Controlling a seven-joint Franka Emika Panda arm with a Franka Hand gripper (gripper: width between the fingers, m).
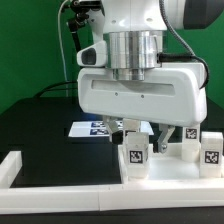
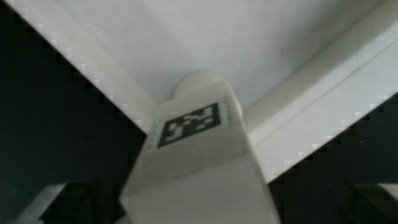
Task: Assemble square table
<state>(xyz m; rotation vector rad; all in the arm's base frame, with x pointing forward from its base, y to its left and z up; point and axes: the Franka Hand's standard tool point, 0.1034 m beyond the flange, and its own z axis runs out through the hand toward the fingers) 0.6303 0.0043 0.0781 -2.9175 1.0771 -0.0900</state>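
The robot arm reaches down over the black surface (image 1: 40,140). Its pincer (image 1: 133,135) is open around 1 white table leg (image 1: 134,155), which stands upright with a black-and-white tag on it. In the wrist view this leg (image 2: 196,150) fills the middle, with the white square tabletop (image 2: 160,45) behind it. In the exterior view, 2 more legs (image 1: 200,148) stand just to the exterior view's right. The marker board (image 1: 92,129) lies behind. A long white barrier strip (image 1: 60,190) runs along the front.
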